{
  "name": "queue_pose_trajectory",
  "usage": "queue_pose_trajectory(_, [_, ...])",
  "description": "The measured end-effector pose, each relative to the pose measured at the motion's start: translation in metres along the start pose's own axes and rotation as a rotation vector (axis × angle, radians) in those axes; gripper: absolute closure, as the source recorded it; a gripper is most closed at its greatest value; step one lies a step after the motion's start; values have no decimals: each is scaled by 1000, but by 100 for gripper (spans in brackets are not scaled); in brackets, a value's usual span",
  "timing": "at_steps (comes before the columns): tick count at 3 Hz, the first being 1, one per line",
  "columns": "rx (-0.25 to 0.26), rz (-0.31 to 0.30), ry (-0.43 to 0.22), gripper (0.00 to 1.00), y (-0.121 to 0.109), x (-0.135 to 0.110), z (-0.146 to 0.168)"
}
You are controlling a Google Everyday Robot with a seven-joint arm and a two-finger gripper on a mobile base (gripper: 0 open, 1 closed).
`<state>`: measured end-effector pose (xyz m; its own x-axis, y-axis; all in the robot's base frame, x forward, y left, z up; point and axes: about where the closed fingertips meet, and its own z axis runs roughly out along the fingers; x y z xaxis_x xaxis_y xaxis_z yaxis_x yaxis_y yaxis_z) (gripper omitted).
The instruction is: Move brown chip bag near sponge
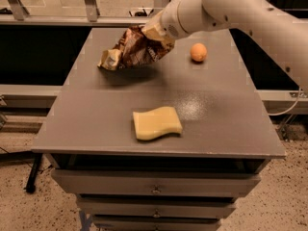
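Far left of the counter [91, 114]: the brown chip bag [130, 52] hangs clear of the surface at the back-left area. Its cream end droops to the left, and a shadow lies on the counter below it.

The gripper [156, 36] is at the bag's right end, above the rear of the counter. The jaws are closed on the crumpled foil there, pinching only that end while the rest of the bag dangles unsupported.

The sponge [157, 123] lies flat near the front edge, well apart from the bag. The task's placement is not yet made.

To the right, a small orange ball [198, 52] rests just beside the gripper's forearm [231, 8].

Risks, as I judge them:
- The hold is on one end of slick, wrinkled foil, so the bag could slip out or swing during the carry forward.
- The ball sits close to the arm's path, and a sweep could knock it so that it rolls away.
- A low or late release could push the sponge toward the front edge, or drop the bag on top of it rather than beside it.

Containers: none stand on the counter. The drawers [154, 182] beneath are shut, so their contents cannot be seen.
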<state>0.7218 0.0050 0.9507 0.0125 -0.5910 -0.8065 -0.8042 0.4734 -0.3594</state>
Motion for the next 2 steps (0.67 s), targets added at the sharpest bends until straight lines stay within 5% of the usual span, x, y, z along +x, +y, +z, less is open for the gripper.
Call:
queue_pose_trajectory(1, [-18,62,37,100,28,28,-45])
queue_pose_trajectory(2, [-20,63,43,100,40,25,-41])
